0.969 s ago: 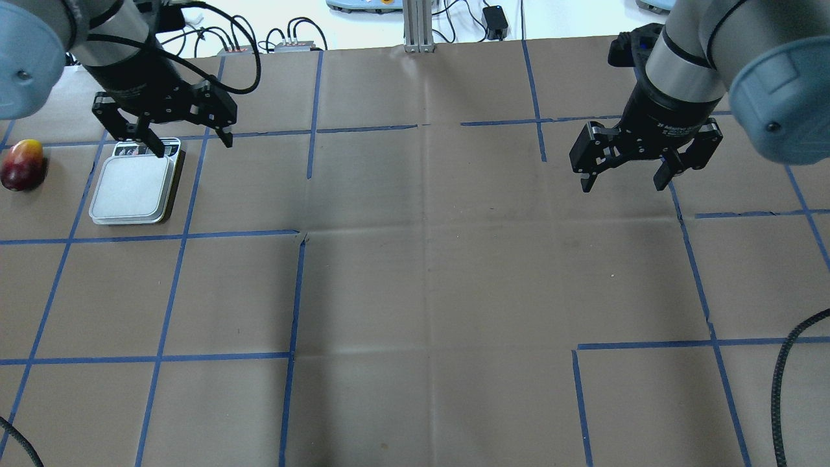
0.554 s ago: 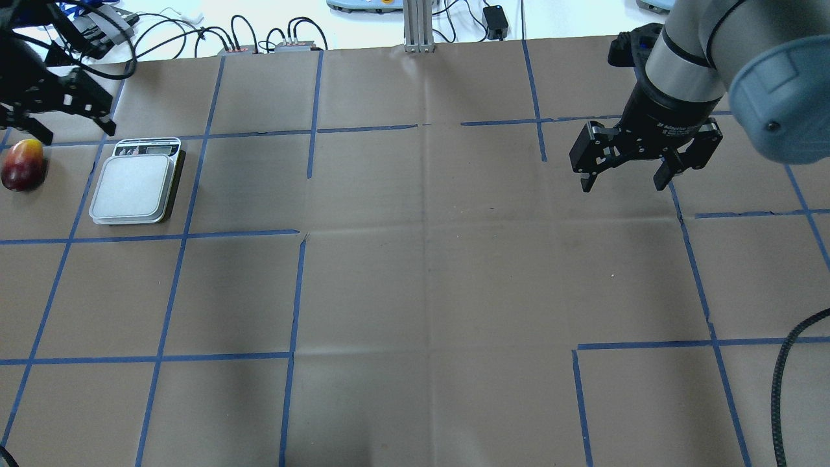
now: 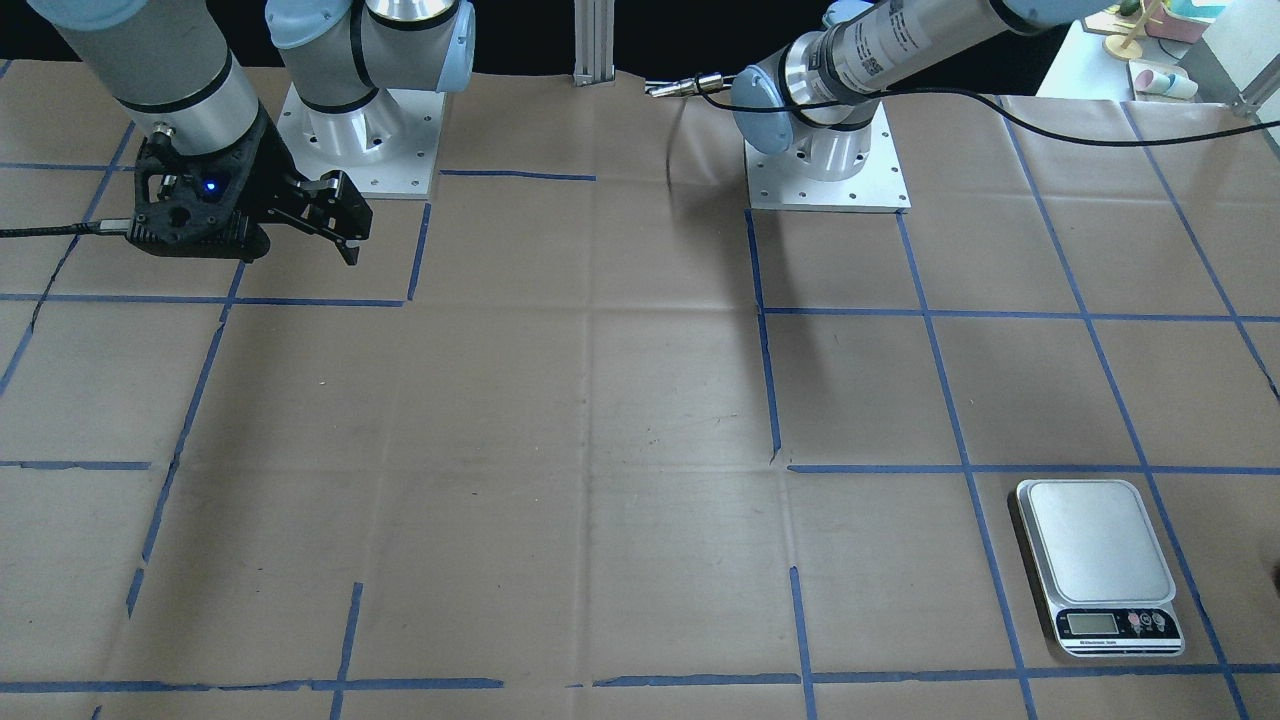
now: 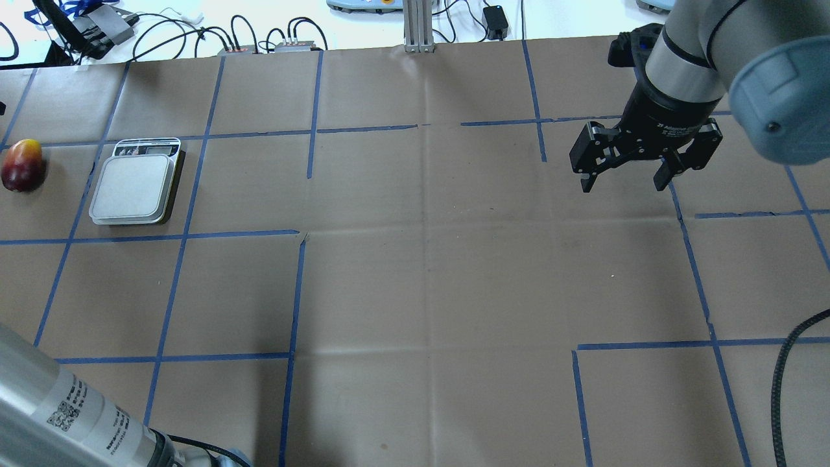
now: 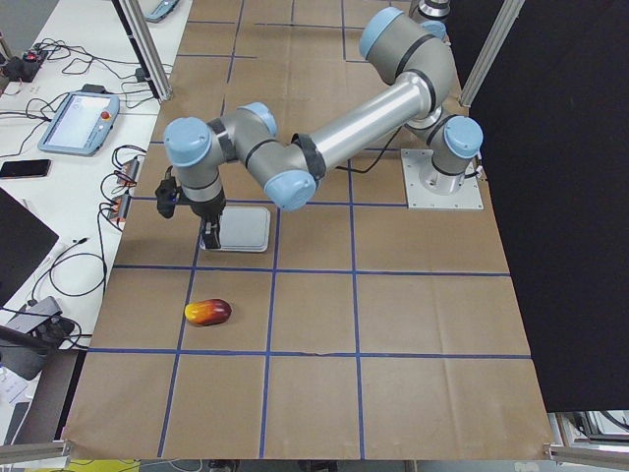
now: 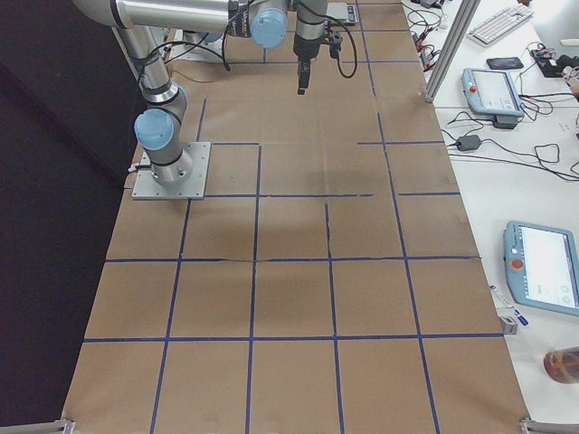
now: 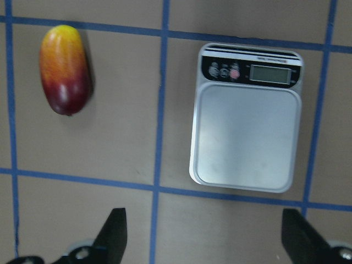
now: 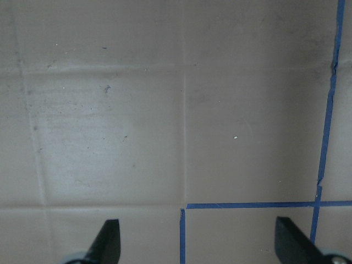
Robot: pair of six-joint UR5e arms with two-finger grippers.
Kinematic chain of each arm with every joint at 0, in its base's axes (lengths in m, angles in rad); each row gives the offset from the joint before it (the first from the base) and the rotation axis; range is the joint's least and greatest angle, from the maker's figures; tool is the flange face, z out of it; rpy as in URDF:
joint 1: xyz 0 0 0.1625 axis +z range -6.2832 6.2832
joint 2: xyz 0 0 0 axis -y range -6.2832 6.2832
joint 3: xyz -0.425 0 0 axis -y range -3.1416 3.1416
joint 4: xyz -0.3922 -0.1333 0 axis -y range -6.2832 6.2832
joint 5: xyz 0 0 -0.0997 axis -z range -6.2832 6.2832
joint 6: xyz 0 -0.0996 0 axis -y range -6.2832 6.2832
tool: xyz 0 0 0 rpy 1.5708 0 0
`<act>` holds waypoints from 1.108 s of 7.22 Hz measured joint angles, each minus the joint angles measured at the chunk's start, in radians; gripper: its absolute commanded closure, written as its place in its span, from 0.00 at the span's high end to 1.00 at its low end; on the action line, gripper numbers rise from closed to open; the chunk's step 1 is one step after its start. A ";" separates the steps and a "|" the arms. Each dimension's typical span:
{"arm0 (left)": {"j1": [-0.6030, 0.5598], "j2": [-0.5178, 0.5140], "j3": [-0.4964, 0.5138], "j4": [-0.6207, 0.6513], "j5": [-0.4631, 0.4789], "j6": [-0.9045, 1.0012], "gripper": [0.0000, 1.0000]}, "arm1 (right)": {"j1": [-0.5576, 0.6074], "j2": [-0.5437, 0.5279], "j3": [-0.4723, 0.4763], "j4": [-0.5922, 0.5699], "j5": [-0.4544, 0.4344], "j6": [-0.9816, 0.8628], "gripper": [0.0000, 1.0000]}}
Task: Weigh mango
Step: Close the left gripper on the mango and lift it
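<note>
The mango, dark red fading to yellow, lies on the brown paper at the far left, also in the exterior left view and the left wrist view. The silver scale sits just right of it with an empty platform. My left gripper is open and empty, hovering high near the scale's display end; it is outside the overhead view. My right gripper is open and empty above bare paper on the right.
Blue tape lines grid the paper-covered table. The left arm's forearm crosses the overhead view's bottom left corner. Cables and boxes lie past the far edge. A black cable hangs at the right.
My left gripper has swung left from above the scale and left the overhead view; its forearm now shows at the bottom left. The mango, the scale and the right arm have not moved.
</note>
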 measured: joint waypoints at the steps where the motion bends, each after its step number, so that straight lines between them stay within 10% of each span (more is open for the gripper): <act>1: 0.017 -0.111 0.138 -0.033 0.001 0.005 1.00 | 0.000 0.000 0.000 0.000 0.000 0.000 1.00; 8: 0.059 -0.370 0.313 -0.099 0.004 -0.026 1.00 | 0.000 0.000 0.000 0.000 0.000 0.000 1.00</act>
